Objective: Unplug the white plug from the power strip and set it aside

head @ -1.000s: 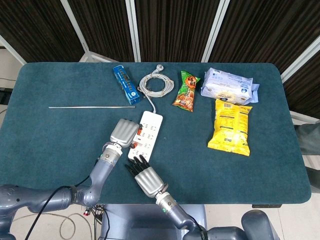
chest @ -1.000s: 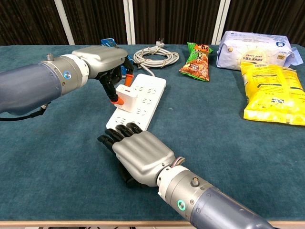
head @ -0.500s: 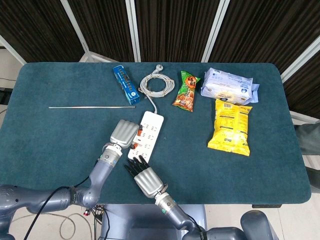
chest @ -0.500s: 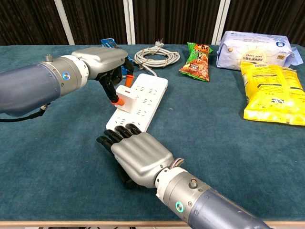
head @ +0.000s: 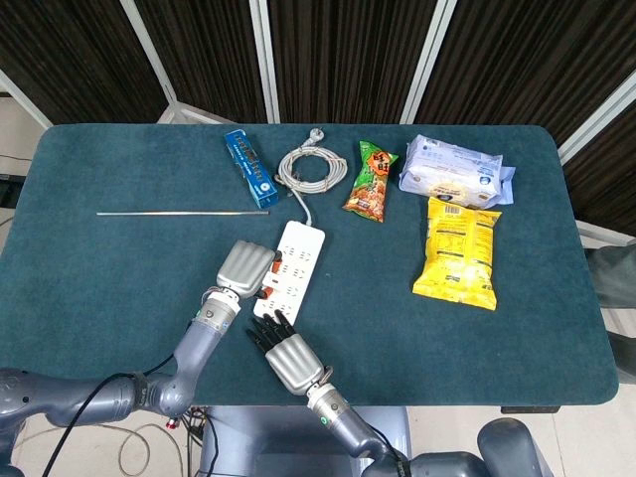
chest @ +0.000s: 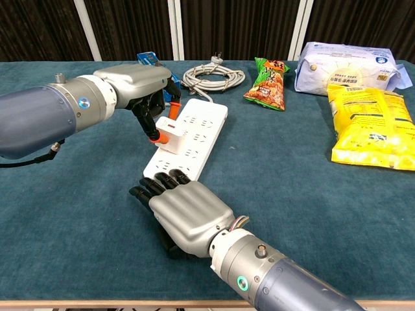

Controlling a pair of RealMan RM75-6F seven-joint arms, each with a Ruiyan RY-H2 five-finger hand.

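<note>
The white power strip [chest: 202, 123] lies at mid-table, also seen in the head view [head: 300, 256]. A white plug [chest: 170, 135] sits at its left edge near the middle. My left hand [chest: 133, 83] reaches in from the left and pinches the plug between orange-tipped fingers; from above the plug shows between the fingertips. My right hand [chest: 187, 214] lies palm down on the table with fingers stretched out, its dark fingertips [chest: 162, 183] touching the strip's near end. The right hand [head: 288, 355] holds nothing.
The strip's grey cable is coiled [head: 311, 164] behind it. A blue box [head: 248, 169] and a thin metal rod [head: 182, 212] lie to the back left. A snack bag [head: 370, 181], a white wipes pack [head: 457, 171] and a yellow bag [head: 457, 250] lie to the right.
My left hand has shifted slightly toward me with the plug still pinched. My right hand has slid a little to the left at the strip's near end.
</note>
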